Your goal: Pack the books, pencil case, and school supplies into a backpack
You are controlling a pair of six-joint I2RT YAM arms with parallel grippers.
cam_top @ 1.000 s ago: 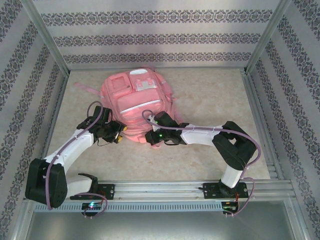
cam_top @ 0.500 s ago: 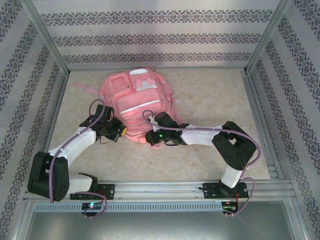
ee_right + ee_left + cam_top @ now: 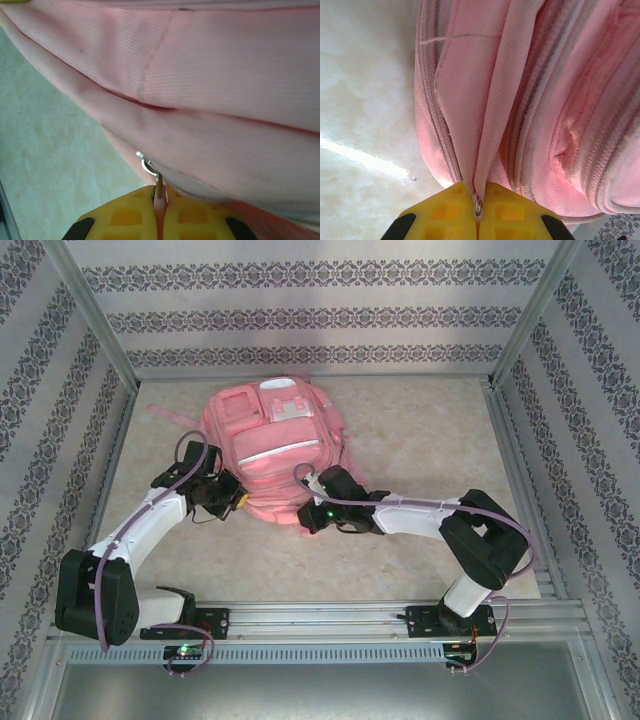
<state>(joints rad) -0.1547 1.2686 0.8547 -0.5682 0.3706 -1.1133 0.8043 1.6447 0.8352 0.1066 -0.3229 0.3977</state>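
The left gripper (image 3: 477, 216) is pinching shut on the backpack (image 3: 535, 100). Its yellow fingers (image 3: 445, 216) are meeting on a raised fold of pink fabric, and a small metal piece (image 3: 478, 206) is sitting right in the seam between them. From there the fold is running up toward 12 o'clock alongside a line of zipper teeth.

The right gripper (image 3: 160, 214) is closed too, its jaws squeezing a thin zipper pull (image 3: 159, 191). The pull is hanging off a metal ring (image 3: 146, 164) at the bag's lower seam, and the pink cloth above it is stretching away toward 2 o'clock.

From above, the left gripper is working at the bag's 8 o'clock corner and the right one at its 5 o'clock edge, with both arms reaching in from the near rail.

The backpack is lying flat with its front pockets up, a little toward 11 o'clock of the middle of the beige marbled tabletop (image 3: 430, 440). One pink strap (image 3: 168, 414) is trailing out at 10 o'clock. Patterned walls (image 3: 320, 315) are standing around the table.
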